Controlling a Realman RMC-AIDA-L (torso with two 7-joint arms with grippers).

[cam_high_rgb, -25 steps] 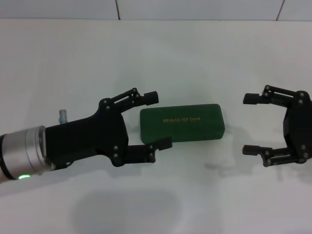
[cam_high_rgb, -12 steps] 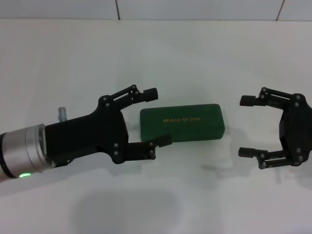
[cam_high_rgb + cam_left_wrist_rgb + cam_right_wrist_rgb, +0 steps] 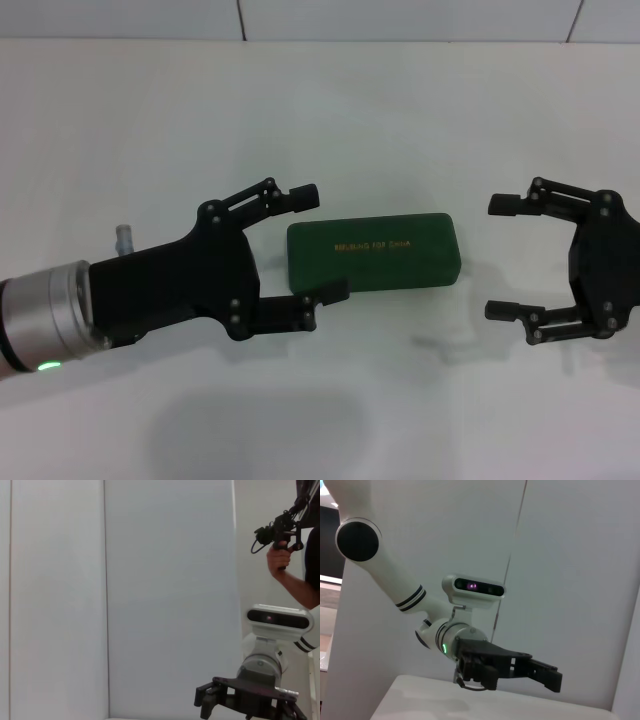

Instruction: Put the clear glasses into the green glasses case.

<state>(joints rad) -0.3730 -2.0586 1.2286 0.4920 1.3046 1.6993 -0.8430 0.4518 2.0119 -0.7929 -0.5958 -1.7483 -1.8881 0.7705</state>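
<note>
Head view: the dark green rectangular hard glasses case (image 3: pixel 373 252), lid down, gold lettering up, lies mid-tabletop on the white table (image 3: pixel 400 120). The left gripper (image 3: pixel 321 240) hangs spread wide at its left end; the right gripper (image 3: pixel 503 257), also wide, stands apart off its right end. No clear glasses are discernible. The case looks rigid, light and smooth; gripping across its long sides seems best.

Left wrist view: white wall, the right gripper (image 3: pixel 210 702) and a person's hand (image 3: pixel 278 560) holding a black control handle.

Right wrist view: the left gripper (image 3: pixel 547 672) over the table edge.

A white table (image 3: pixel 400 120) is seen below; pale wall panels (image 3: pixel 165 580) stand behind, and a black control handle is held by a person's hand (image 3: pixel 278 560).
</note>
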